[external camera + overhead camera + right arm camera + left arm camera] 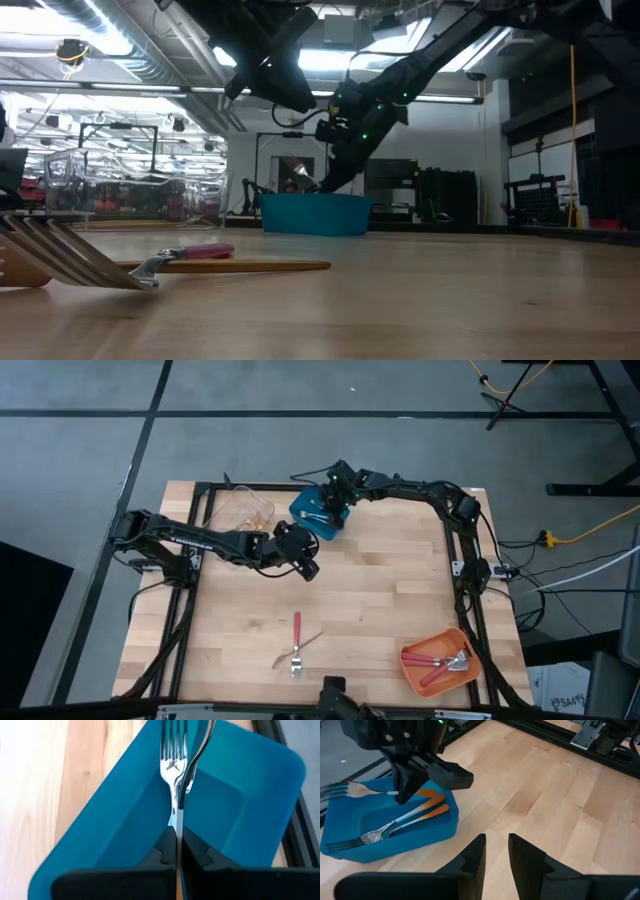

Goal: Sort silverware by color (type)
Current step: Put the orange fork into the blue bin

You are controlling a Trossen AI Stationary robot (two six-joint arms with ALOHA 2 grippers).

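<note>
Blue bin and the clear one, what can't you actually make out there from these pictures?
- Blue bin, high view: the right pincer covers part of its contents.
- Handle of the fork, right wrist view: partly hidden between the shut pincer's fingers.
- Clear bin, high view: gold contents too small to count; low view blurs it.

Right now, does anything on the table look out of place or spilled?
Nothing is spilled. Two utensils still lie loose on the bare table near its front edge: a red-handled fork and a gold one crossing it, outside any bin. The right gripper holds a fork over the blue bin, as expected.
</note>
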